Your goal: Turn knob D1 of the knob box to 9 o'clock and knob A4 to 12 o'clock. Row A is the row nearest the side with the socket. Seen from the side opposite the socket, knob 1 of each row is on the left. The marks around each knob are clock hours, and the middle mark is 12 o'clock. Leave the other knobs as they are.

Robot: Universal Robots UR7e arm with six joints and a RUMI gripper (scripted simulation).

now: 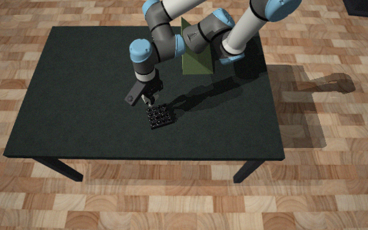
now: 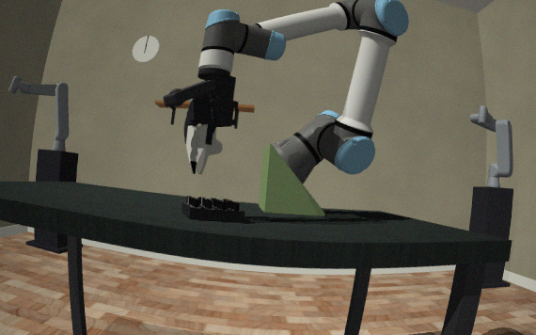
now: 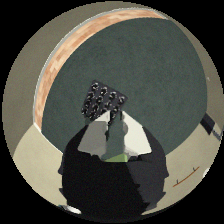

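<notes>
The black knob box (image 1: 162, 123) (image 2: 215, 215) (image 3: 108, 87) lies on the dark table, its rows of dark knobs facing up. In the wrist view it sits turned, just beyond the fingers. My gripper (image 1: 150, 104) (image 2: 197, 170) (image 3: 115, 111) points down and is nearly closed, with a narrow empty gap between its tips. It hangs clearly above the box's edge at the arm side and touches no knob. The fingers hide a little of the box's near edge in the wrist view. The socket, the hour marks and the knobs' pointer directions are too small and dark to read.
A green wedge-shaped block (image 1: 197, 62) (image 2: 283, 193) stands on the table (image 1: 86, 129) (image 2: 112, 207) near the arm's base, to the right of the box. The arm reaches over from the back right and casts a shadow beside the box.
</notes>
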